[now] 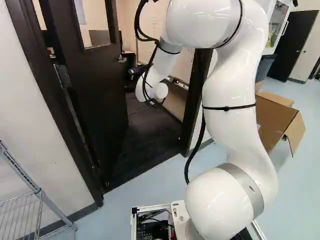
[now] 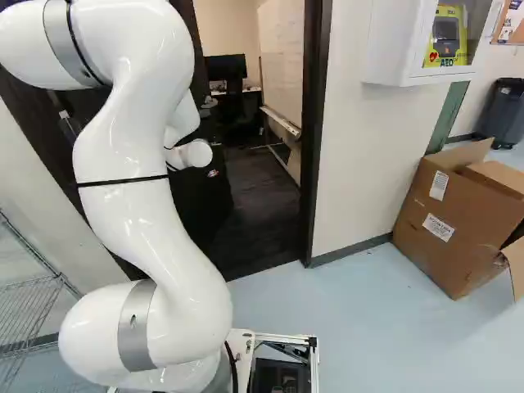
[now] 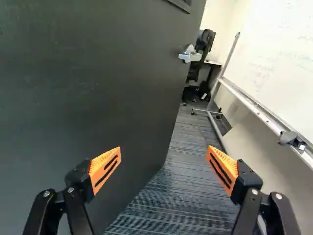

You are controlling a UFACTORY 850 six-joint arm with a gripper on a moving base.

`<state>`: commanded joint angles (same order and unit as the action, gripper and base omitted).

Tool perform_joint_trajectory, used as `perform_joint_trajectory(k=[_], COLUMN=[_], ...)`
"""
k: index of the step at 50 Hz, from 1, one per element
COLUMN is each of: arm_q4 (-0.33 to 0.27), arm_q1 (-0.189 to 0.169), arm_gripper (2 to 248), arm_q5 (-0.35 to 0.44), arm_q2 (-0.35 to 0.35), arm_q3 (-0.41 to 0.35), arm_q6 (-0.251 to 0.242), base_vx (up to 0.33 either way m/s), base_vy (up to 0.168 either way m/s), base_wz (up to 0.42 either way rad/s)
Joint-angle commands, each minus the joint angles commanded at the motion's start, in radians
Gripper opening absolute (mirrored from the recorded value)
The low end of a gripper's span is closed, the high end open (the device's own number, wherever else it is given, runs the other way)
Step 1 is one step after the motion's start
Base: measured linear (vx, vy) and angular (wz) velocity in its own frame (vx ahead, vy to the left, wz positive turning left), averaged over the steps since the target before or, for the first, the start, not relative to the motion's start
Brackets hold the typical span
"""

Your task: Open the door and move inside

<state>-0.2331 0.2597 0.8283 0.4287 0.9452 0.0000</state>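
In the left base view, find the door (image 1: pixel 95 95) swung inward from the left edge of its frame (image 1: pixel 189 125), with the arm (image 1: pixel 230 95) reaching into the opening; in the right base view, note the base (image 2: pixel 282 337) just short of the near edge of the carpet (image 2: pixel 262 205). In the wrist view, see the claw (image 3: pixel 164 167) spread wide, gripping nothing, and the handle (image 3: pixel 190 55) ahead at the door's free edge. Judge opening as done, entry in hand: drive forward next, arm clear of door and frame.
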Motion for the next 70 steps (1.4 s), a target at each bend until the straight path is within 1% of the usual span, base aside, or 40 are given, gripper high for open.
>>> perform_joint_trajectory(k=[31, 70], arm_q4=[0.14, 0.147], arm_q1=[-0.045, -0.122], arm_gripper=[247, 247], arm_q5=[0.0, 0.0], arm_q2=[-0.143, -0.316], arm_q3=[-0.174, -0.37], arm_q6=[0.0, 0.0], base_vx=[0.0, 0.0], base_vy=[0.0, 0.0], base_wz=[0.0, 0.0])
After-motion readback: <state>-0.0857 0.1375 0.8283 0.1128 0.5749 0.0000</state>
